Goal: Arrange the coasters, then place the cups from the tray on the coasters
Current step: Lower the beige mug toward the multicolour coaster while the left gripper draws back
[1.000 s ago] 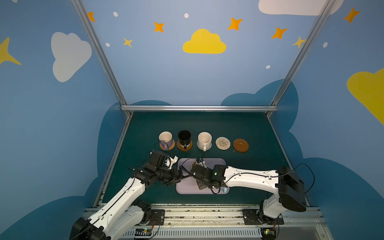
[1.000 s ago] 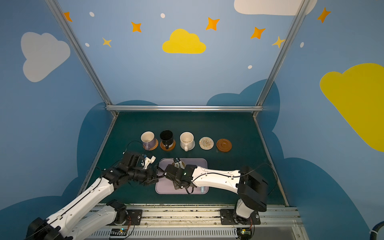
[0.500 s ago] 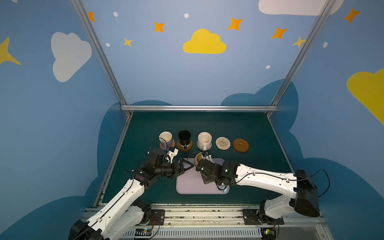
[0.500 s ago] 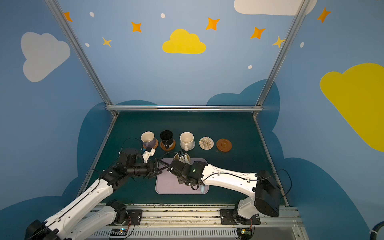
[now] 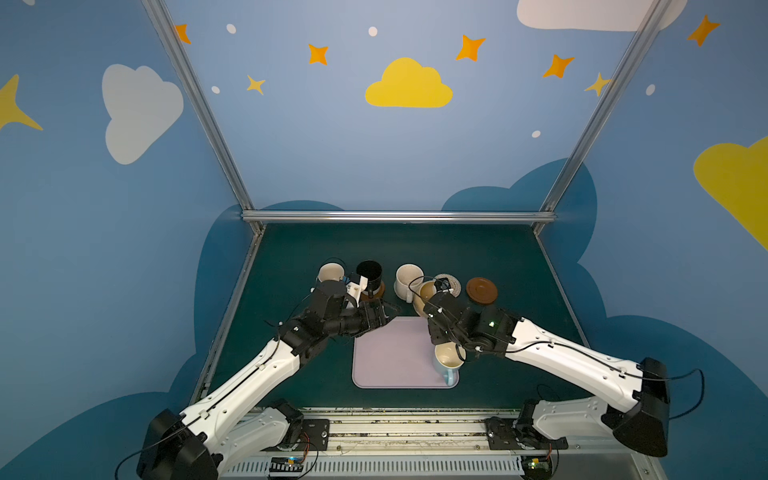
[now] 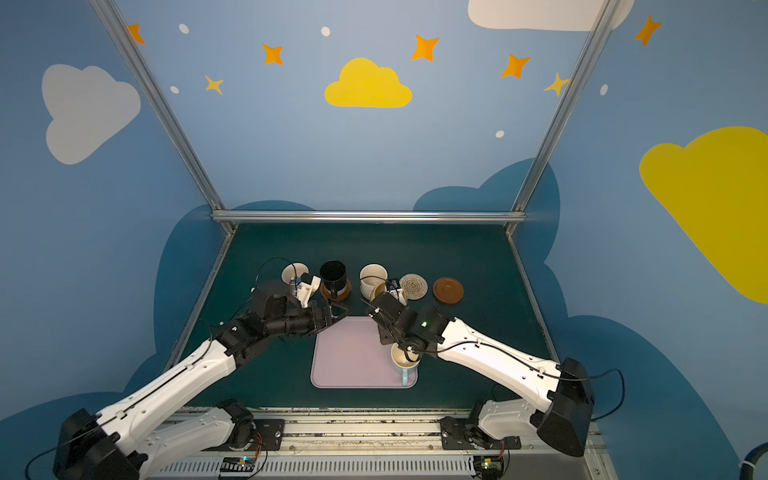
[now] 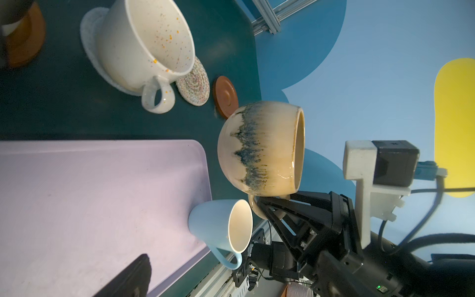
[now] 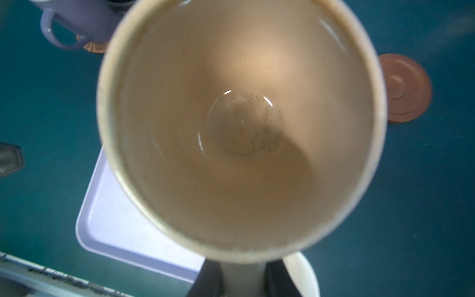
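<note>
Mustard mug [image 7: 259, 151] hangs (right pincer [image 7: 268, 204] clamped on handle) beyond tray [image 7: 102, 195] rim.

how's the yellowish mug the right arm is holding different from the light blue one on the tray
The mustard mug hangs by its handle in the right end effector, off the tray; the light blue mug stands in the tray's near right corner. The mustard mug is round-bellied with dark blue drips; the light blue mug is plain and tapers downward. Both are upright, handled and cream inside.
</note>
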`<state>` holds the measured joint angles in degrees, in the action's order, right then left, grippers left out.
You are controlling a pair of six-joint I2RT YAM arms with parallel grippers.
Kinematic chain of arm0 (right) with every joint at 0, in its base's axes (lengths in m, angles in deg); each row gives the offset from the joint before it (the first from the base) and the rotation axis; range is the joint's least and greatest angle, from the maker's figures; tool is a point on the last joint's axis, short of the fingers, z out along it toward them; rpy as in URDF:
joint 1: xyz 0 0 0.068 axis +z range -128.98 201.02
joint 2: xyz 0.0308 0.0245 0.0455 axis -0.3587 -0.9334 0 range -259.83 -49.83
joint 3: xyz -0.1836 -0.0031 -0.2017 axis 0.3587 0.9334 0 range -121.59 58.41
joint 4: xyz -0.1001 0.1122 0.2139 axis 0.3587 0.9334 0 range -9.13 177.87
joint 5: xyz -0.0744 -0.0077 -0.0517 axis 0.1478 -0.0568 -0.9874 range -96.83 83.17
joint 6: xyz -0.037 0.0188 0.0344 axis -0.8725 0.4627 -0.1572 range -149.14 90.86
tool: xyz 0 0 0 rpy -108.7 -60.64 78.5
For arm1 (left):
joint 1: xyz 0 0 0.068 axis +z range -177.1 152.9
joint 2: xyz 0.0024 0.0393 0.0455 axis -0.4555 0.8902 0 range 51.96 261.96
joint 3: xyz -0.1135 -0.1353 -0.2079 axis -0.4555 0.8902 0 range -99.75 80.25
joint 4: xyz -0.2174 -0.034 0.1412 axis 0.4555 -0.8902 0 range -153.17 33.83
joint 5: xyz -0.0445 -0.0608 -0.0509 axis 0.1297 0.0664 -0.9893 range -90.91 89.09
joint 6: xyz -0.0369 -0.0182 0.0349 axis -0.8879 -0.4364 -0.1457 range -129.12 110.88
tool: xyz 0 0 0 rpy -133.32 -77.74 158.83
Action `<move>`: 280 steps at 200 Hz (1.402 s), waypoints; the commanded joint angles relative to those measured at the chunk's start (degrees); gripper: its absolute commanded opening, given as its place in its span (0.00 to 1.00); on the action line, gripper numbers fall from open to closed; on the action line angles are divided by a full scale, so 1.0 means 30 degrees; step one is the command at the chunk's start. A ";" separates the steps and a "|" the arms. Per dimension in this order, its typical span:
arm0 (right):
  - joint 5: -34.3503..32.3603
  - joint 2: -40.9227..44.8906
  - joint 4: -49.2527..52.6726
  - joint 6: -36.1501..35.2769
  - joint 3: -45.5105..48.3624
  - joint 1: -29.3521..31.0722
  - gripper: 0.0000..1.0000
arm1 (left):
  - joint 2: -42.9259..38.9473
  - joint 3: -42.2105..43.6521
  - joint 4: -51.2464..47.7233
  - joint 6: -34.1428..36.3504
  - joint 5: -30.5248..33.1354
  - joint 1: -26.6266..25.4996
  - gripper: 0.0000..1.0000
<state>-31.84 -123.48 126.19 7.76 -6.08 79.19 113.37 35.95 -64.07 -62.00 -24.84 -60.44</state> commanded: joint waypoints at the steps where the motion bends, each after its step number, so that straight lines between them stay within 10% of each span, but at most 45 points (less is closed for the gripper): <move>1: -0.0651 0.0788 -0.0502 -0.0970 -0.0611 -0.0943 0.00 | 0.1065 -0.1177 0.0002 0.0734 0.0890 -0.0462 1.00; 280: 0.2153 -0.8272 -0.3320 -0.2530 -0.4970 -0.8226 0.00 | 0.9317 -0.6109 0.2306 0.1219 0.1864 -0.1454 1.00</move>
<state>-24.48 -147.57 120.33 0.24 -17.86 55.02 139.97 18.42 -58.89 -59.01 -19.48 -64.88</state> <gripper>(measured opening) 0.190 0.996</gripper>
